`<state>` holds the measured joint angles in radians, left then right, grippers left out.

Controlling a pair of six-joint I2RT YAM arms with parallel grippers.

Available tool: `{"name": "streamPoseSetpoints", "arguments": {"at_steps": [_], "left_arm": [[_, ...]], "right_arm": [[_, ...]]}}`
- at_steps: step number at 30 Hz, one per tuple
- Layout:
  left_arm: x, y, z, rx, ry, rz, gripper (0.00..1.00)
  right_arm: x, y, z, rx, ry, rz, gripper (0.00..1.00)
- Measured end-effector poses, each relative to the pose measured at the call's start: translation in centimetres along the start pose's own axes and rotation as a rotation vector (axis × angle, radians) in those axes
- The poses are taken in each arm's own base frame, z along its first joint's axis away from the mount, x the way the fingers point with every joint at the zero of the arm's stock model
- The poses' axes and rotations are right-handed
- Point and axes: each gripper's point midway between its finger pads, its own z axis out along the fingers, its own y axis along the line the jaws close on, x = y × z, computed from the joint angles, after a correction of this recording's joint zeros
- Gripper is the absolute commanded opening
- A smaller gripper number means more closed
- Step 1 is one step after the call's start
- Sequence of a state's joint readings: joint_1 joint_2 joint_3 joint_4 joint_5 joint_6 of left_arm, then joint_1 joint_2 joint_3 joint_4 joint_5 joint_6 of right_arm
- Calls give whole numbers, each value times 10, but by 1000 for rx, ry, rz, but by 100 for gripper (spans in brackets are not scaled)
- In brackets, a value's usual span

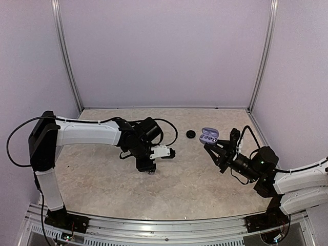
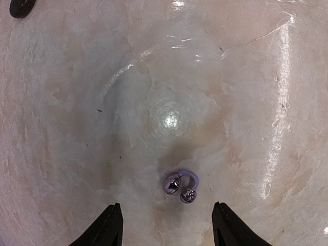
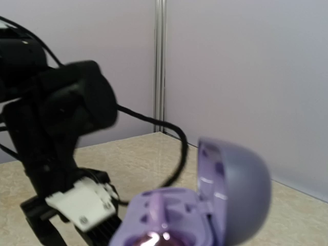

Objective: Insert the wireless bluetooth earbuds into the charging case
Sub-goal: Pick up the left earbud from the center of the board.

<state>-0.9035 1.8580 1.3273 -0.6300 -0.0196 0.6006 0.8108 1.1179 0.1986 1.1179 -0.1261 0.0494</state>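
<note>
Just ahead of the spread left gripper (image 2: 166, 226), a lavender earbud (image 2: 180, 185) lies on the desk (image 2: 77, 128), likely light and slippery, best pinched across its body; right gripper (image 1: 211, 145) clamps the open charging case (image 1: 209, 136).

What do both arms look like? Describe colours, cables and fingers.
The left arm and right arm both have white link shells with black joints and wrists. A black left cable loops by the shoulder. A black right cable arcs over the wrist. The left fingers are black tapered wedges.
</note>
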Motion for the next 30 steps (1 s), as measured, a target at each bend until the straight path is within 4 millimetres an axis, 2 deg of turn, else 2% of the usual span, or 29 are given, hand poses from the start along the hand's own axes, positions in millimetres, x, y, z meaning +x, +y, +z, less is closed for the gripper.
{"name": "streamPoseSetpoints", "arguments": {"at_steps": [4,13,19,30], "left_arm": [[-5,1,13,32,53,51,61],[8,-12,41,98,177,136,59],[13,-21,41,115,212,162,53],[28,-19,43,132,224,138,38]], "right_arm": [[-4,-1,-3,5,-9,-1,0],[-14,-3,-11,24,-37,-5,0],[-9,-6,-14,36,-21,-4,0],[-9,-7,-14,39,-20,-4,0]]}}
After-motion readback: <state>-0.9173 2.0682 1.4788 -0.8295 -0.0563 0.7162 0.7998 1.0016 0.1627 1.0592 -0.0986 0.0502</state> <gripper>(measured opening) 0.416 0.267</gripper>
